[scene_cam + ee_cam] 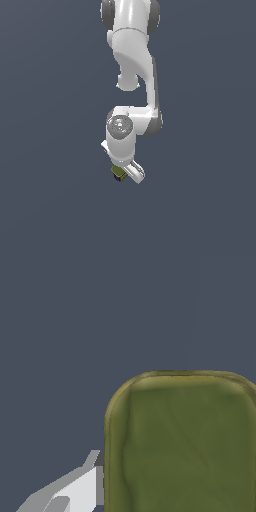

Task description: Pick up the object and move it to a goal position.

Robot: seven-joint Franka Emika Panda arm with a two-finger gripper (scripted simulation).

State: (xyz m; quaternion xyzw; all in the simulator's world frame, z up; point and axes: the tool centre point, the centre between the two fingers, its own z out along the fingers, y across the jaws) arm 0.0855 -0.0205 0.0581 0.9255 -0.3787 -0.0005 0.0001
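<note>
Slate-grey ground (50, 200), flat, matte and featureless, fills both views and lies behind the arm and gripper. White Panda arm (131, 55), built of smooth rounded links with grey joint bands, rises from its base near the middle of the exterior view to the upper edge, where its higher part is cut off; its wrist ends in a domed grey cap.

Gripper (125, 175), white and blocky, hangs at the lowest end of the arm. In the exterior view its body hides the fingers, so the width of the jaws cannot be read there. In the wrist view one pale grey finger (75, 488) lies flush against the side of the object, partly cut off by the frame; the opposite finger is out of frame. Whether the gripper clamps the object cannot be told.

The object (182, 446), olive-green with rounded corners and a lighter raised rim, sits directly under the gripper, touching the visible finger. In the exterior view only a small corner shows, with yellow and dark-blue edging, the rest hidden by the gripper.
</note>
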